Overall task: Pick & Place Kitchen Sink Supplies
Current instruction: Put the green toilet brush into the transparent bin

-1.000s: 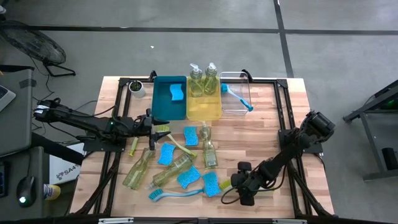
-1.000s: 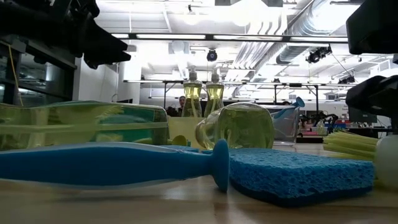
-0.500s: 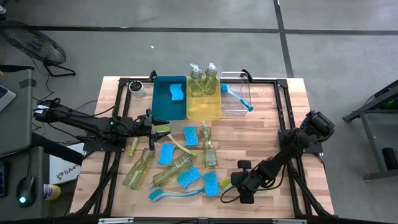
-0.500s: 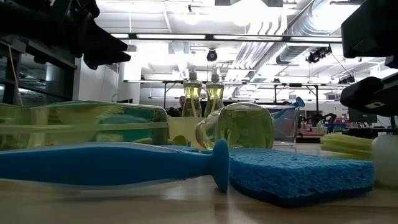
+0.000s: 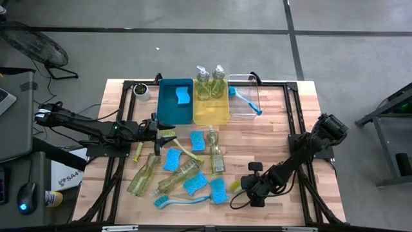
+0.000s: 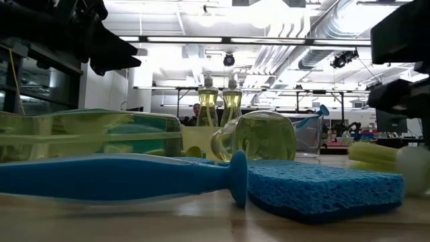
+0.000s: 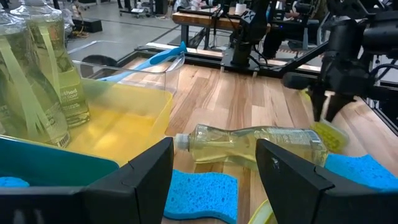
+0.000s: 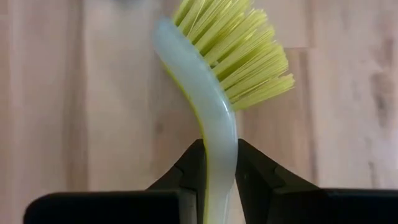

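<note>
At nine o'clock on the wooden worktop (image 5: 270, 138), the left end effector (image 5: 156, 127) hovers with fingers spread, empty, facing the yellow plastic bin (image 5: 212, 112). Around the centre lie a clear soap bottle on its side (image 5: 217, 156), other bottles, bright-blue wavy sponges (image 5: 171, 159) and a blue long-handled brush (image 5: 181, 200), crowding any approach. At five o'clock, the right end effector (image 5: 254, 191) is pinched tight on a yellow-green dish brush (image 8: 217, 118), probably bound for the clear tub (image 5: 244, 95) at one o'clock.
</note>
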Available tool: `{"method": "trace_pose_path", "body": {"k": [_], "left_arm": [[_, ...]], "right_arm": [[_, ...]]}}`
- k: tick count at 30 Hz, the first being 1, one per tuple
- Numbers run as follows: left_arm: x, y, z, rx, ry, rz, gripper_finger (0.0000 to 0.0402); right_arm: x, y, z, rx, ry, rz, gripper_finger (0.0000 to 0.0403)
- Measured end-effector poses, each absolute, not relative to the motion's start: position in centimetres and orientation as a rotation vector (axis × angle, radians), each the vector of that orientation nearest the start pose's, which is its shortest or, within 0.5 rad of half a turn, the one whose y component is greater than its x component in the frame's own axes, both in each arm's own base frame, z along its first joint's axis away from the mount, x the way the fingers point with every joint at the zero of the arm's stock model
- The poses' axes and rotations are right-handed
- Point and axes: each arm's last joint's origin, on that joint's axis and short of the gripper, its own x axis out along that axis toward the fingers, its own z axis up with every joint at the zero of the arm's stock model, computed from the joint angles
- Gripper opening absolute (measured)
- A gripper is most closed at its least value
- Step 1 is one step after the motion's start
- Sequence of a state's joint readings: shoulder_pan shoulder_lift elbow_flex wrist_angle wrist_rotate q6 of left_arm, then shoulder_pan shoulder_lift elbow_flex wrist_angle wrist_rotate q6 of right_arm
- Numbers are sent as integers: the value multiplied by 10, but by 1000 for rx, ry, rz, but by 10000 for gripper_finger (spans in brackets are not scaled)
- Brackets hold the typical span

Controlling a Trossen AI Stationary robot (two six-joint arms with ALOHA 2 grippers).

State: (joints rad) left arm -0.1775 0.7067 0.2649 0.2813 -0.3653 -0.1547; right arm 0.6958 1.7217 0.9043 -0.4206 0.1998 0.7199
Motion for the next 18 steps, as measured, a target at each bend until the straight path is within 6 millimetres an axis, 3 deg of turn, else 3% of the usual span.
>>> {"method": "trace_pose_path", "body": {"k": [10,18], "left_arm": [[159,-18,209,-110,141,201,223],[159,-18,209,-110,143,201,223]], "right_arm": [[238,170,157,8,1104,-94,54],[247,154,161,-44,1044,-175,54]]}}
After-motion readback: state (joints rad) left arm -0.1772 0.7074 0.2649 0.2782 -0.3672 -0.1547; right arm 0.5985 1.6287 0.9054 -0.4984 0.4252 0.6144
